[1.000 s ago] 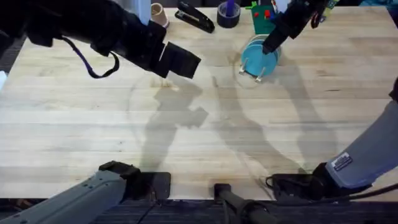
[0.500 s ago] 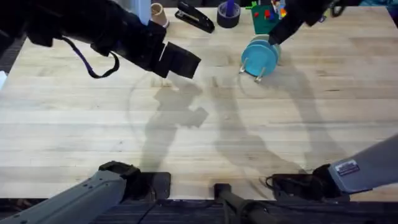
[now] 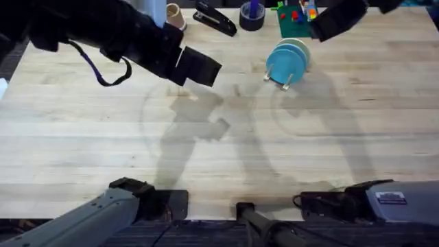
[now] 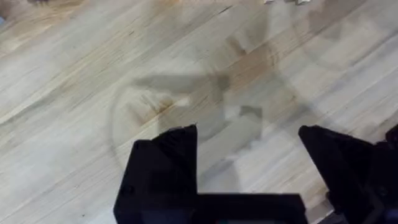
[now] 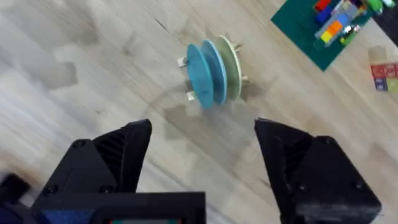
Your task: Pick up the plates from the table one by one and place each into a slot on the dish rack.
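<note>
Turquoise plates (image 3: 285, 62) racked | stapler (image 3: 215, 18), tape roll (image 3: 252, 16) behind | both claws open, empty

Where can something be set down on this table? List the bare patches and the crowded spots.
Free: the broad middle and near table, from below the left gripper across to the right edge. Crowded: the far edge, where the stapler, tape roll, green board and dish rack holding plates cluster.
</note>
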Robot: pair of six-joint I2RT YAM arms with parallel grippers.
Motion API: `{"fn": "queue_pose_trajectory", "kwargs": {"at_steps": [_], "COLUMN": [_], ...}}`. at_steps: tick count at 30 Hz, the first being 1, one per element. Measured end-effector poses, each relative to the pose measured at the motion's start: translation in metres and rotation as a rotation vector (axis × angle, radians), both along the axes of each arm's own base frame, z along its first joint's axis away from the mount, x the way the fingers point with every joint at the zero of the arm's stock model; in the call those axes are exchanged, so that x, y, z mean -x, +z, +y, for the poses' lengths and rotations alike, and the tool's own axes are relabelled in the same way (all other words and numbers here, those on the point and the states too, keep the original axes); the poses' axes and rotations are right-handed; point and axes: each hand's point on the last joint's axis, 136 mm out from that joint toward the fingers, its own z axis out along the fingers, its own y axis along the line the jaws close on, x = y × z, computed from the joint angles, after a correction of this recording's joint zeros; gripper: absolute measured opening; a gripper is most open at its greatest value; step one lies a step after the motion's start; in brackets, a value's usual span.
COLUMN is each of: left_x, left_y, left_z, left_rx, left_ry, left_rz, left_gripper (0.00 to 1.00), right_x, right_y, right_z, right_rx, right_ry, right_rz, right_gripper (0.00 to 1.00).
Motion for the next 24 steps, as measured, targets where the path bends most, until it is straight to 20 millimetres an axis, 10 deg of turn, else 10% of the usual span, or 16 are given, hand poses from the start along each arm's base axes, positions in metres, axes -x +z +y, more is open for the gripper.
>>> {"fn": "queue_pose_trajectory", "kwargs": {"at_steps": [6,16,24], "left_x": [0.000,0.000,0.000], "left_y": [0.000,0.000,0.000], "left_z": [0.000,0.000,0.000], "left_rx": [0.000,0.000,0.000], "left_ry": [0.000,0.000,0.000], "left_rz": [0.000,0.000,0.000], "left_gripper": [0.994,0.994,0.994], "right_x": [0.021,0.077,0.072], "right_y": [0.016,-0.049,-0.055], "right_z": [-0.004,-0.009,-0.020], "right_rx": [-0.049,-0.048,-0.058], "right_ry": [-0.072,-0.180,-0.342], "right_rz": [-0.057,0.043,0.047], "right_gripper": [0.995,0.994,0.995]}}
